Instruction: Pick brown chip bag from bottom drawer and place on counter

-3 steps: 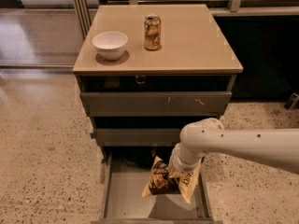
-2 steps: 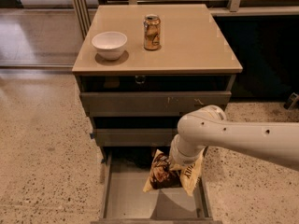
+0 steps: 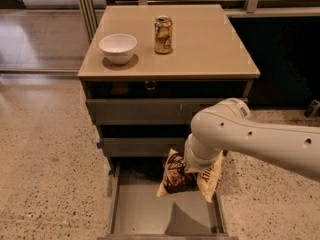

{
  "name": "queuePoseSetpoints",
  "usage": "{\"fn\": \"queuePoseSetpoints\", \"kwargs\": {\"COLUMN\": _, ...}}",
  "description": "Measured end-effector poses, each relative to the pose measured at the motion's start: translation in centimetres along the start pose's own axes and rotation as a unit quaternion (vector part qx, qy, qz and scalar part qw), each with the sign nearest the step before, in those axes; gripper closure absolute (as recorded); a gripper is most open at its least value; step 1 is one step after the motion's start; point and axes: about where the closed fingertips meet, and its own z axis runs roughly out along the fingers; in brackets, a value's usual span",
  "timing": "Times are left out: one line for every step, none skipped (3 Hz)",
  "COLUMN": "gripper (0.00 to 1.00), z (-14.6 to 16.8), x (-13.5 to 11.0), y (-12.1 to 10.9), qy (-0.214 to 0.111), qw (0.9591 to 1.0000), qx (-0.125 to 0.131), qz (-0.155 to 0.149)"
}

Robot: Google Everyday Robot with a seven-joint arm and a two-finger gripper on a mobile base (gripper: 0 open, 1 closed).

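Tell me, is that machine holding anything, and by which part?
Yes: its claw, over the open bottom drawer, grips the brown chip bag by its upper middle.

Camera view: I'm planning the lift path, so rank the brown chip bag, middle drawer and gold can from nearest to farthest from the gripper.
1. The brown chip bag, right at the gripper, above the bottom drawer.
2. The middle drawer, just above and behind.
3. The gold can, up on the counter, toward its back.

My jaws, under my white arm [image 3: 260,139], clasp the brown chip bag [image 3: 176,176]: dark brown, cream ends. Below them grey bottom drawer [image 3: 145,215]; beyond, beige surface [image 3: 210,44], gold can [image 3: 163,34], white bowl [image 3: 118,47].
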Motion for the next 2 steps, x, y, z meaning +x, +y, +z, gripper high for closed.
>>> {"fn": "queuePoseSetpoints", "kwargs": {"gripper": 1.00, "z": -3.15, "x": -0.63, "y": -0.36, "qy": 0.015, "qw": 0.9993, "qx": 0.032, "qz": -0.012}}
{"fn": "queuePoseSetpoints", "kwargs": {"gripper": 1.00, "z": -3.51, "x": -0.62, "y": -0.35, "qy": 0.019, "qw": 0.9992, "qx": 0.033, "qz": -0.014}}
